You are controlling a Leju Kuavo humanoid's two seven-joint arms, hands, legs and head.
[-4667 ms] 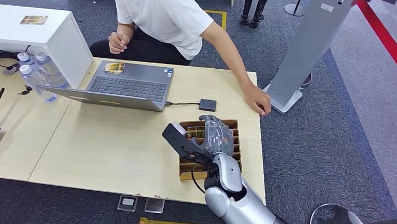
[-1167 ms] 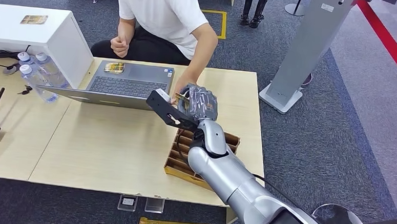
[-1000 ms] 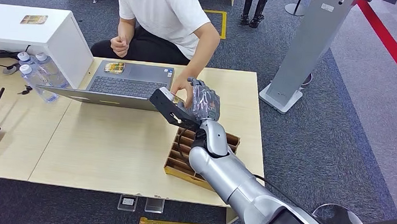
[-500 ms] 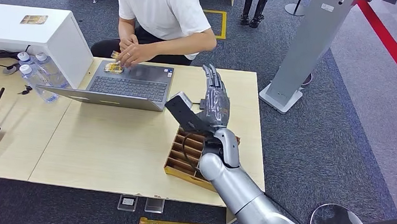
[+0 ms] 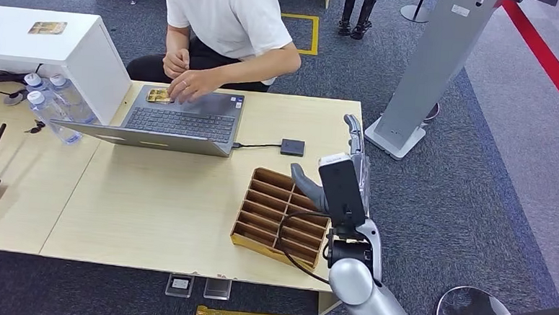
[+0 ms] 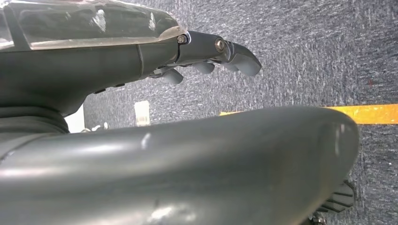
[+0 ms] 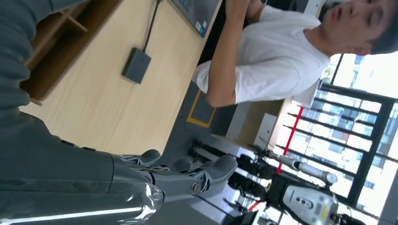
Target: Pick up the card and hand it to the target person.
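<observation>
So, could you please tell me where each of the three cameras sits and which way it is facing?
Head view: high on the robot's body, looking forward and down at the table, divided box, laptop and person; the right hand rises from below.
Left wrist view: behind the left hand, facing grey carpet.
Right wrist view: behind the right hand, looking across the table toward the person.
Shared: head and right wrist views both show the person, table and black adapter.

Card [image 5: 158, 94] passed to person [image 5: 226, 17]; right hand [image 5: 348, 172] withdrawn.
</observation>
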